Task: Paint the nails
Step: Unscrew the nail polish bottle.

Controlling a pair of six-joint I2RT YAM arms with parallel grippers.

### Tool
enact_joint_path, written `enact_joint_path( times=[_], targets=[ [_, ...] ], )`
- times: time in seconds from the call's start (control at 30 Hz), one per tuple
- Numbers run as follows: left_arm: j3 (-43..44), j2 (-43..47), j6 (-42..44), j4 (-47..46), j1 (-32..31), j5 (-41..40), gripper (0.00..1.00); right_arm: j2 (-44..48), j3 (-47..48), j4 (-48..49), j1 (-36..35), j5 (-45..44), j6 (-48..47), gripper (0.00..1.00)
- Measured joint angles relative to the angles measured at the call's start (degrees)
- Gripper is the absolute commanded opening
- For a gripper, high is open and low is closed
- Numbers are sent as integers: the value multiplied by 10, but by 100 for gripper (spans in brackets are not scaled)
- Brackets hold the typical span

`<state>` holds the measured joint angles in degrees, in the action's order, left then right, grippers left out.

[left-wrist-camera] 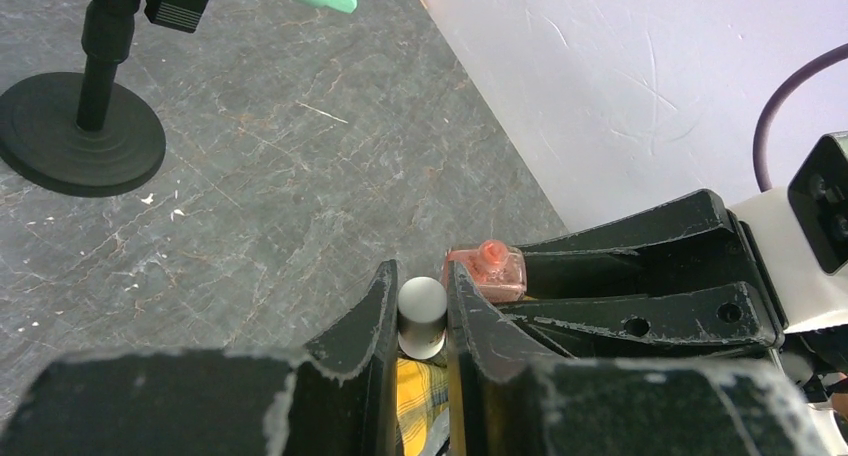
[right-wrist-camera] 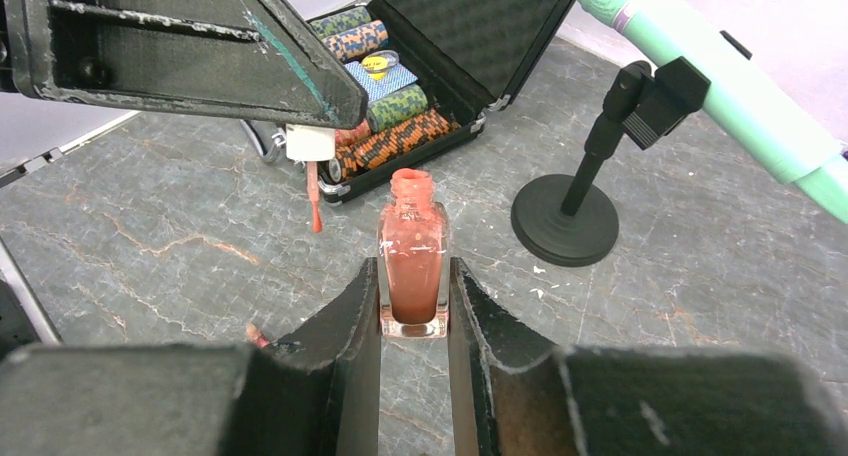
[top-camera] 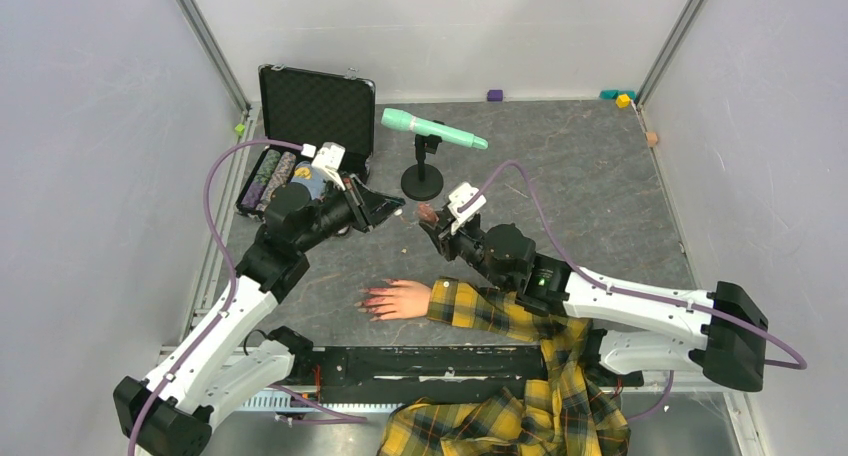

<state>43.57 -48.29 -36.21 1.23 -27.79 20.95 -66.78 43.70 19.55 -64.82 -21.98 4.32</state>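
Note:
The pale mannequin hand [top-camera: 405, 299] lies palm down near the front, its yellow plaid sleeve [top-camera: 490, 311] to the right. Its red nails [top-camera: 371, 299] point left; one nail [right-wrist-camera: 253, 332] shows in the right wrist view. My left gripper [top-camera: 397, 212] [left-wrist-camera: 421, 277] is shut on the white cap [left-wrist-camera: 422, 310], and its wet brush [right-wrist-camera: 314, 200] hangs down beside the bottle's mouth. My right gripper [top-camera: 430, 217] [right-wrist-camera: 413, 276] is shut on the uncapped pink polish bottle [right-wrist-camera: 413, 259] [left-wrist-camera: 487, 271], held upright above the table. Both grippers meet behind the hand.
An open black case [top-camera: 318, 111] with poker chips [top-camera: 268, 176] stands at the back left. A mint-green microphone [top-camera: 433, 129] sits on a black stand [top-camera: 422, 185] just behind the grippers. Small coloured blocks [top-camera: 622, 99] lie along the back wall. Plaid cloth [top-camera: 500, 421] spills over the front edge.

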Motion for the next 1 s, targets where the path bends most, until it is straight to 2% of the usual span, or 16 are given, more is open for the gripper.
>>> enact_joint_path(
  times=[0.2,0.57,1.0],
  targets=[
    [0,14,0,5,7,-9,2,10,0,-17,0,10,-34,0],
    [0,39,0,4,15,-14,2,15,0,-53,0,131,-89,0],
    [0,24,-5,-14,15,2,2,4,7,-53,0,155,-89,0]
  ],
)
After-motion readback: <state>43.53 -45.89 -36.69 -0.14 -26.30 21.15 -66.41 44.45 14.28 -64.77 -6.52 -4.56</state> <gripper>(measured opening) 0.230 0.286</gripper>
